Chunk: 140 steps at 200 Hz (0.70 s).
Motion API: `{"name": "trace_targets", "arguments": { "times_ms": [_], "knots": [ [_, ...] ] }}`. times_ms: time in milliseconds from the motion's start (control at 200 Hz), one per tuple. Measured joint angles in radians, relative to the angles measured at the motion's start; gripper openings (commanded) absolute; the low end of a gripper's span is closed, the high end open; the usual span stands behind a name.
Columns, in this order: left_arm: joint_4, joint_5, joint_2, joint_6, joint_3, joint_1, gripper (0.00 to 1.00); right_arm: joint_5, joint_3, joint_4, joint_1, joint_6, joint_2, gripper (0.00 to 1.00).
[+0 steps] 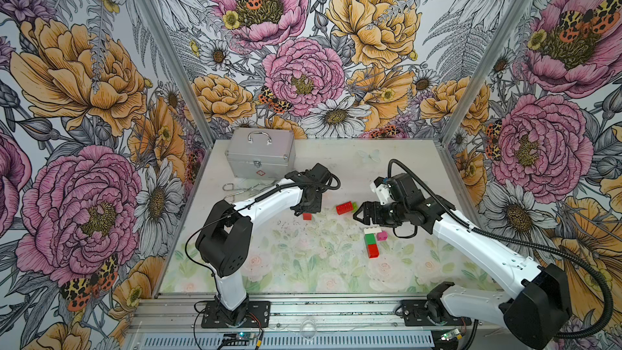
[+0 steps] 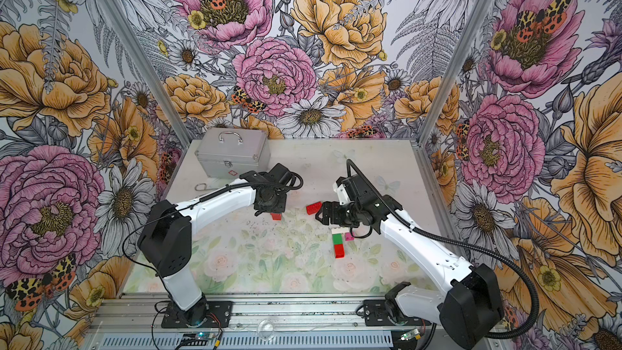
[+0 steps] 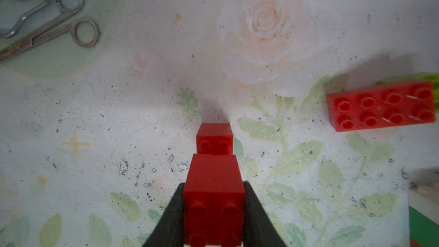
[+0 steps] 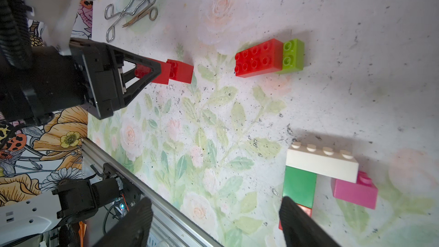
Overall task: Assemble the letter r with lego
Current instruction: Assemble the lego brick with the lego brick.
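Presently left gripper (image 3: 213, 187) clamps small red studded brick (image 3: 213, 172), likely for transfer; open right gripper (image 4: 215, 204) is near white-topped brick column (image 1: 370, 240).

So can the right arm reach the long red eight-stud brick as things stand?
Probably yes: the right tool is open, empty and close by. The small lime brick touches the nearer end of the long red eight-stud brick, but nothing lies over it.

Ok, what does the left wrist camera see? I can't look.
The left gripper pinches a red brick with a small red brick touching its end. A long red brick and metal scissors lie on the flowery table.
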Motion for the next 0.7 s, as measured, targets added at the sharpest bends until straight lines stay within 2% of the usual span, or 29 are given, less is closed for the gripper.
{"name": "trace_targets", "arguments": {
  "times_ms": [700],
  "knots": [
    [0.061,0.04,0.0,-0.001,-0.045,0.023,0.12,-0.006,0.0,0.0,0.0,0.0,0.019,0.85]
  ]
}}
